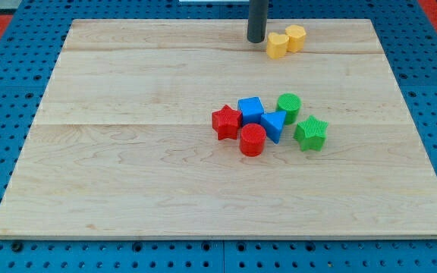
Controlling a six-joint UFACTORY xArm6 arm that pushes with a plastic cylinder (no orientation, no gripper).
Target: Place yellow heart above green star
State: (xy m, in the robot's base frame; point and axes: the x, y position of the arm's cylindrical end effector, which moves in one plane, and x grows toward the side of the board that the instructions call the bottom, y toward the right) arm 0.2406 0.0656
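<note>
From where I stand, the wooden counter point(127, 152) is bare over its left half. Going rightward, the first block is the red star point(225, 122), touching or nearly touching the blue cube point(250, 110) beside it. Just below them sits the red cylinder point(253, 140), then the blue triangle point(273, 126), then the green cylinder point(288, 104), and last in that cluster the green star point(310, 133), at the cluster's right edge.

Up near the view's top, the dark rod comes down with my tip point(256, 40) just left of the yellow heart point(278, 46), close enough that I cannot say whether they touch. The yellow hexagon-like block point(296, 37) is pressed against the heart's right side.

As for progress, I judge the job largely undone or only loosely met. The heart does lie higher in the view than the green star, but it is well apart from it and somewhat to its left, with the green cylinder between. It would need to travel down and a little right to sit properly above the star.

There is no pincer here, only the rod, so no opening or closing to report. The rod's upper part is cut off by the view's top, and the second yellow block's exact shape is hard to make out.
</note>
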